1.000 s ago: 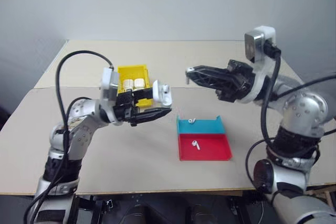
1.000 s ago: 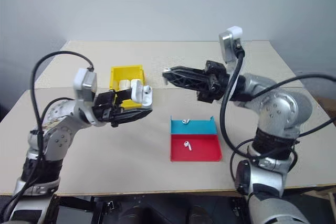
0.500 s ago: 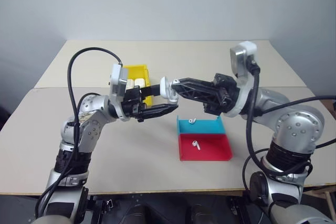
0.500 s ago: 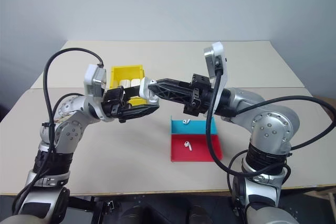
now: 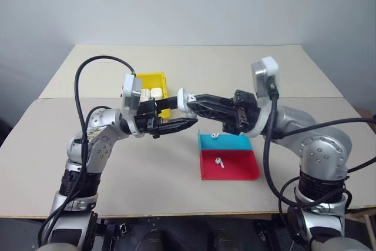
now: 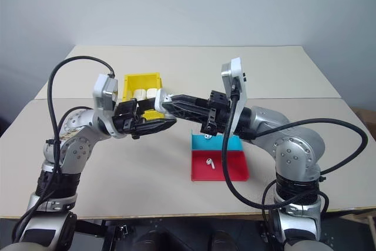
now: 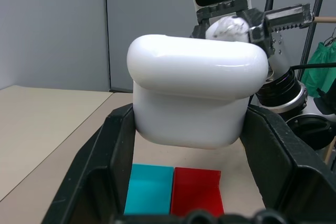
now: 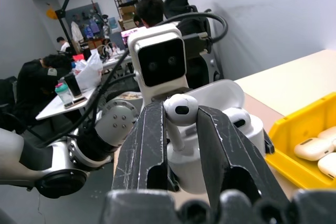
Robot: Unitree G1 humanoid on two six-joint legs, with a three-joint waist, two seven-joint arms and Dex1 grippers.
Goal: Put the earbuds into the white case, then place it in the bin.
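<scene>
Left gripper [image 5: 189, 123]: raised over the desk, pointing toward the robot's right — jaws clamped on the white case.
White case [image 7: 193, 92]: held off the desk between the left jaws, lid hinged open in the right wrist view, by the bin's right edge as the head views show it.
Right gripper [image 5: 187, 99]: raised, pointing toward the robot's left, its tip meeting the white case — jaws pinched narrow on one earbud.
Held earbud [image 8: 180, 109]: glossy white, bulb uppermost between the two black fingers [image 8: 152, 142], stem running down between them; directly above the open case.
Earbud on teal half [image 5: 214, 135]: lies loose near the back wall of the tray's teal part.
Earbud on red half [image 5: 219, 160]: lies loose near the middle of the red part, well apart from both grippers.
Tray [image 5: 241, 171]: flat, teal half behind and red half in front; sits on the desk below the right gripper.
Bin [image 5: 150, 79]: bright yellow, on the desk behind the left gripper; holds at least three white cases [image 5: 150, 93].
Desk [image 5: 176, 186]: pale beige top carrying the bin and the tray.
</scene>
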